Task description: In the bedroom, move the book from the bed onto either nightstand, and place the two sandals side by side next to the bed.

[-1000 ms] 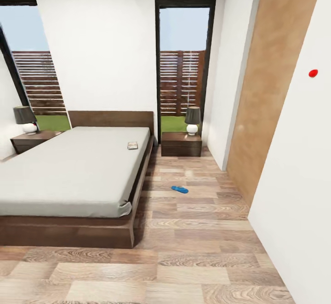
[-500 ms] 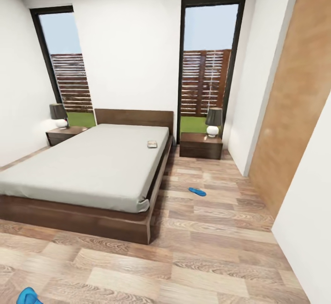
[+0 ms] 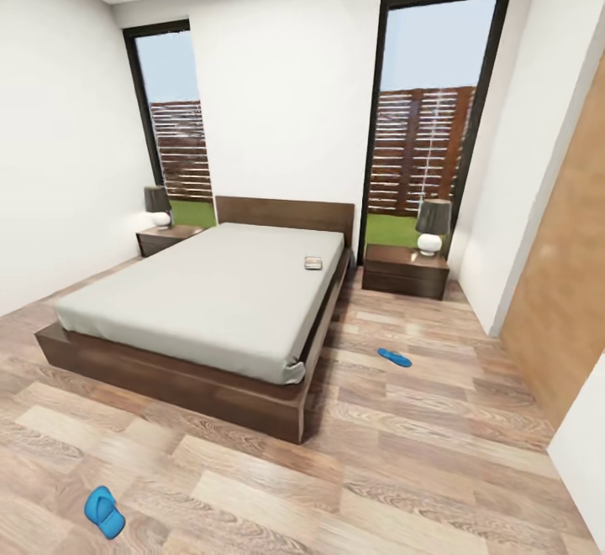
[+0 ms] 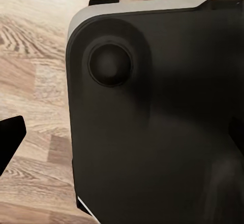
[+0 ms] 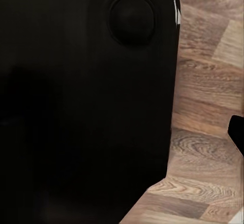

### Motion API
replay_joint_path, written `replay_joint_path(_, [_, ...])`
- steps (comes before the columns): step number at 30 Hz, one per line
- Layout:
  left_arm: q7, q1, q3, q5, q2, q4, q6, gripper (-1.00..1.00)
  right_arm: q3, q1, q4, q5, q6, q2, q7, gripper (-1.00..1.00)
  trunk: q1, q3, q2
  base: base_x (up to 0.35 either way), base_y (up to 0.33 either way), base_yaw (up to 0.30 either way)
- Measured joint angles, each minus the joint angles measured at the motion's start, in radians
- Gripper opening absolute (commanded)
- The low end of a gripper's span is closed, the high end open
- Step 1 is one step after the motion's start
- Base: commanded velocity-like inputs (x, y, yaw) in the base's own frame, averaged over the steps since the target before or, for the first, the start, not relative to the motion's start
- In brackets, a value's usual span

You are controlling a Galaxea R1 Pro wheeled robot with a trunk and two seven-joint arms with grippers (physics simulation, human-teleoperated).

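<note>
Resting book (image 3: pixel 313 263) on bed (image 3: pixel 202 303), sandals (image 3: pixel 394 358) apart

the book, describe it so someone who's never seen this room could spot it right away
Start at the big bed with the pale grey mattress and dark wooden frame. The book lies flat near the headboard, close to the edge that faces the nightstand under the right-hand window. It is the one small thing on the otherwise plain mattress.
</note>
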Motion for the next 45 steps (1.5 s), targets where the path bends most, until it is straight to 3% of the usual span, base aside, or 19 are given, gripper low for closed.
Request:
replay_joint_path(20, [0.0, 0.0, 0.001, 0.0, -0.001, -0.012, -0.001, 1.0, -0.003, 0.0, -0.003, 0.0, -0.001, -0.001, 0.0, 1.0, 0.0, 0.0, 0.0, 0.0, 0.0, 0.294])
replay_joint_path(28, [0.0, 0.0, 0.001, 0.0, 0.0, -0.131, 0.0, 1.0, -0.007, 0.0, -0.054, 0.0, -0.001, -0.006, 0.0, 1.0, 0.0, 0.0, 0.0, 0.0, 0.0, 0.294])
replay_joint_path(45, [0.004, -0.001, 0.001, -0.002, -0.024, -0.493, 0.002, 1.0, -0.011, 0.0, -0.389, -0.001, -0.001, -0.013, -0.003, 1.0, 0.0, 0.0, 0.0, 0.0, 0.0, 0.294])
